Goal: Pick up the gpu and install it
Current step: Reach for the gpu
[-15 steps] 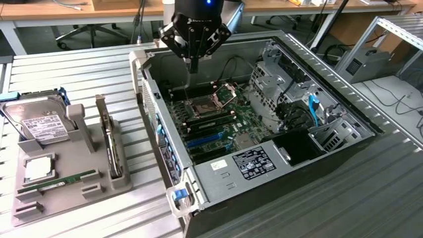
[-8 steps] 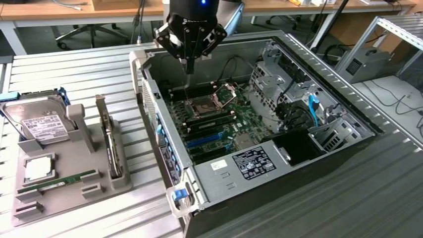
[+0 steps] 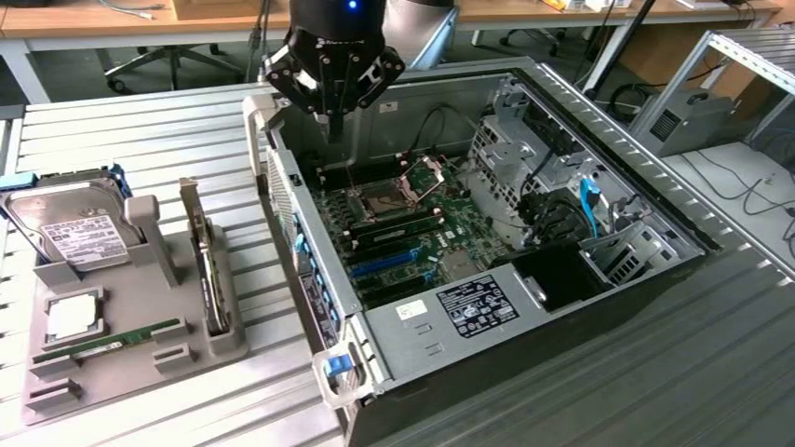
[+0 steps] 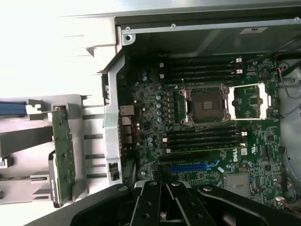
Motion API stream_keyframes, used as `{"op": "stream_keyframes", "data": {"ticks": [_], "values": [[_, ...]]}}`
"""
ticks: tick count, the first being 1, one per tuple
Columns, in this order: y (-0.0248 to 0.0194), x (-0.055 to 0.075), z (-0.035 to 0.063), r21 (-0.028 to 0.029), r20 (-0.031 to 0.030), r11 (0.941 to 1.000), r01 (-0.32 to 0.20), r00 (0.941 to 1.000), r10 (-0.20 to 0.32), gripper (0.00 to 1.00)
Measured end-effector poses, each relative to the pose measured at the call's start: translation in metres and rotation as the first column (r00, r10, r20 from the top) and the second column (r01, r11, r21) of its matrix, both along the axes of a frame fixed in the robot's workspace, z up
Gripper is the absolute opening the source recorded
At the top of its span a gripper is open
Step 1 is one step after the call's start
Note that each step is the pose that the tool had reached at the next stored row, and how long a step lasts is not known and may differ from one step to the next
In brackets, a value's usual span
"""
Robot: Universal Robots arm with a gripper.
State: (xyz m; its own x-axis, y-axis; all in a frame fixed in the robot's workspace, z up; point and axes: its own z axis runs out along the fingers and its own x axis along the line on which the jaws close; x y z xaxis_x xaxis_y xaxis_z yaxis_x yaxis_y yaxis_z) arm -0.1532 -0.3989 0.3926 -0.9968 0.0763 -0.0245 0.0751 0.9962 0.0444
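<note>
The gpu [image 3: 204, 253] is a thin card standing on edge in a slot of the grey holder tray [image 3: 125, 368], on the exterior view's left. In the wrist view the gpu [image 4: 63, 157] shows edge-on, with green board and small parts, beside the case wall. My gripper [image 3: 331, 123] hangs above the rear corner of the open computer case [image 3: 621, 279], well apart from the gpu. Its black fingers [image 4: 150, 202] are shut together with nothing between them, over the motherboard [image 4: 202, 141].
The tray also carries a silver hard drive [image 3: 77, 231], a processor chip [image 3: 71, 317] and a green RAM stick [image 3: 110, 345]. Inside the case are an open CPU socket [image 4: 207, 104], blue slots [image 4: 193, 167], cables and a drive cage [image 3: 528, 140]. The table is ribbed metal.
</note>
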Motion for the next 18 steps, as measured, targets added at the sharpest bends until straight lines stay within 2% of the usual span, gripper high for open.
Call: {"op": "stream_keyframes", "data": {"ticks": [18], "values": [[0.0,-0.028,-0.0005,0.0,0.0,1.0,0.0,1.0,0.0,0.11]]}}
